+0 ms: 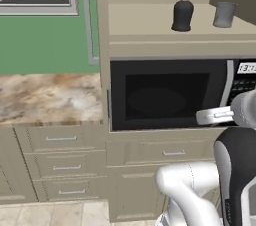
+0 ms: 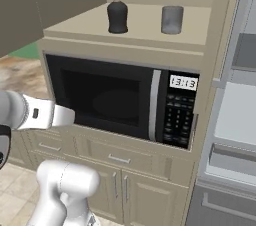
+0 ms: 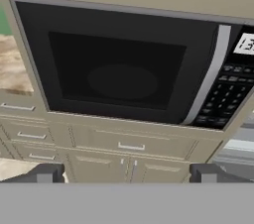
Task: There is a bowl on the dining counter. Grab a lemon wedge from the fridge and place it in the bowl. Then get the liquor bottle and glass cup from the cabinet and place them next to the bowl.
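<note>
The dark glass liquor bottle with a thin neck [image 1: 182, 12] is standing on the tan shelf [image 2: 140, 25] of the open cabinet. The grey glass cup [image 1: 224, 14] is standing on the same shelf, well apart from the bottle, on the side nearer the fridge. Nothing is touching either one.

Under the shelf, the big black microwave with a silver handle [image 3: 124, 67] is sitting with its door shut. Below it, the tan drawers with silver pulls [image 1: 62, 166] are all shut too. The grey fridge [image 2: 235, 115] is standing next to the cabinet, and the brown stone counter [image 1: 47, 97] is lying on the other side.

The robot's gripper [image 3: 126, 173] is pointing at the microwave, lower than the shelf. Its two dark fingers [image 3: 47, 173] are spread as wide as they go, and they are holding nothing.

I think the bottle and cup job is only starting. Both things are waiting to be picked up and carried to the bowl. I cannot tell if the lemon part is done.
</note>
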Controlling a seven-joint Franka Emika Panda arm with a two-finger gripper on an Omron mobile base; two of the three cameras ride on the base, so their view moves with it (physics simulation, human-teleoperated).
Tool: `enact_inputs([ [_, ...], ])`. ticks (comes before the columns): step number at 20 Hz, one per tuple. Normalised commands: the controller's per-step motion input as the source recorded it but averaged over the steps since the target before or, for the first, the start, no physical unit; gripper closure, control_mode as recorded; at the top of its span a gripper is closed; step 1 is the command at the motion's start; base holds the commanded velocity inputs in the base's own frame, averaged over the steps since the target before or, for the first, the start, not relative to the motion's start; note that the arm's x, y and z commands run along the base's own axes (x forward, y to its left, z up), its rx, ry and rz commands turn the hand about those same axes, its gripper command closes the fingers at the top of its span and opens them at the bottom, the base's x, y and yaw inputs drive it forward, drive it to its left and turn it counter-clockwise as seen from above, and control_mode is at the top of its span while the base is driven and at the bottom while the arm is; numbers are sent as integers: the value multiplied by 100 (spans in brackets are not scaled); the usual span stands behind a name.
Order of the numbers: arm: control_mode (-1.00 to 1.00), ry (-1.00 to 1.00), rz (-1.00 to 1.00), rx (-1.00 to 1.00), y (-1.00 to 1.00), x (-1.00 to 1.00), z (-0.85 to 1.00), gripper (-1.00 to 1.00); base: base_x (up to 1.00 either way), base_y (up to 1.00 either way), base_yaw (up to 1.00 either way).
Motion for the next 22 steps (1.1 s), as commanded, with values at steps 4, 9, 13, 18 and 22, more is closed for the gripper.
enact_inputs([
  [4,100,0,0,0,0,0,0,-100,29,-18,-6],
  [9,-100,-13,-1,0,0,-1,7,-100,5,0,-4],
  [13,-100,-44,0,0,-11,-9,54,-100,0,0,0],
  [18,-100,-42,0,0,-15,-21,76,-100,0,0,0],
  [22,-100,-39,0,0,-1,-5,90,-100,0,0,0],
])
